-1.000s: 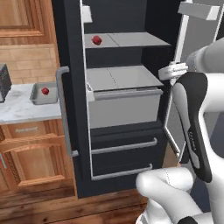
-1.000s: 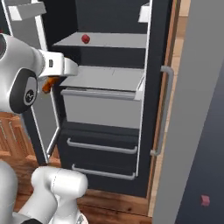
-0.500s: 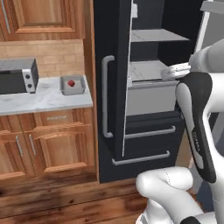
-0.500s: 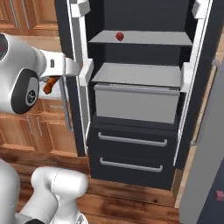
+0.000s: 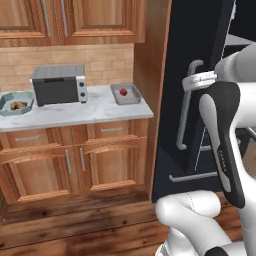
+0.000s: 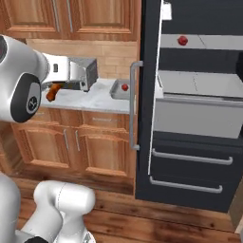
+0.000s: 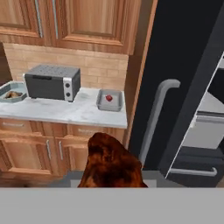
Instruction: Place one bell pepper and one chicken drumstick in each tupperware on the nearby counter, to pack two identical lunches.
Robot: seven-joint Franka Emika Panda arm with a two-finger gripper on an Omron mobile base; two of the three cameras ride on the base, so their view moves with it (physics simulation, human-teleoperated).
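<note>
My gripper (image 6: 57,88) is shut on a dark golden-brown chicken drumstick (image 6: 51,93), held in the air in front of the counter (image 5: 97,111); in the hand view this drumstick (image 7: 111,164) hides the fingertips. A grey rectangular tupperware (image 5: 134,99) at the counter's right end holds a red bell pepper (image 5: 123,91). At the left end, a pale teal tupperware (image 5: 6,99) holds another drumstick (image 5: 20,105). A second bell pepper (image 6: 182,41) lies on a shelf of the open fridge.
A silver-black toaster oven (image 5: 59,84) stands between the two containers. The dark fridge door (image 5: 195,60) with its grey handle (image 5: 184,110) stands open just right of the counter. Wooden wall cabinets (image 5: 75,20) hang above; fridge drawers (image 6: 190,161) sit lower right.
The whole picture has shifted: the base has turned from the open fridge toward the counter, which now sits ahead. The drumstick stays in the shut gripper.
</note>
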